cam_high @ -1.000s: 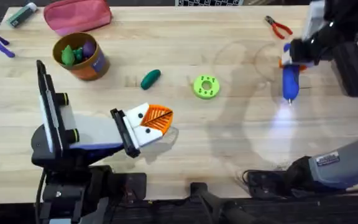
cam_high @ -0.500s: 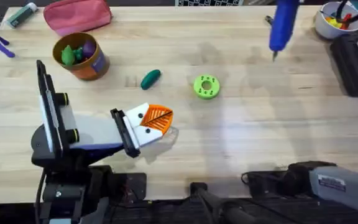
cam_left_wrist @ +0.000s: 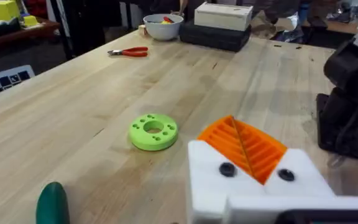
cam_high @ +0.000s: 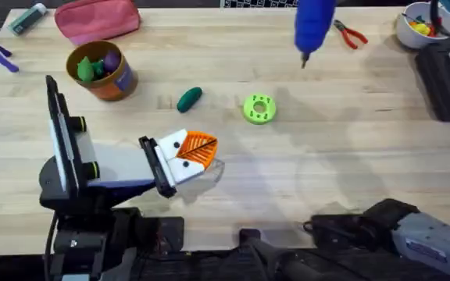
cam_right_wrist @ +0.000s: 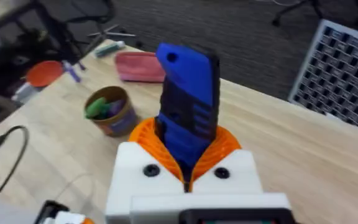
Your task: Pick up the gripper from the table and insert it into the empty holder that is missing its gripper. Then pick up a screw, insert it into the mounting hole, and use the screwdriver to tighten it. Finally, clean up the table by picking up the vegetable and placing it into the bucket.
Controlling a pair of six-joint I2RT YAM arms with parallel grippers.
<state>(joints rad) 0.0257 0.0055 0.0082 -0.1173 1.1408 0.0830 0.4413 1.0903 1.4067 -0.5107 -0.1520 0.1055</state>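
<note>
Two grippers | right gripper [cam_right_wrist: 188,177] clamps screwdriver [cam_high: 314,23] high over tabletop [cam_high: 350,156] far edge, bit down | left gripper [cam_high: 198,150] pads pressed together, low near front | vegetable [cam_high: 189,98] lies between bucket [cam_high: 102,70] and green disc [cam_high: 258,108], beyond left gripper

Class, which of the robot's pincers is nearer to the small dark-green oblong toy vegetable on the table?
Left. The left pincer lies just below the dark-green toy vegetable overhead; the right pincer, holding the blue screwdriver, is high above the table's far side.
</note>
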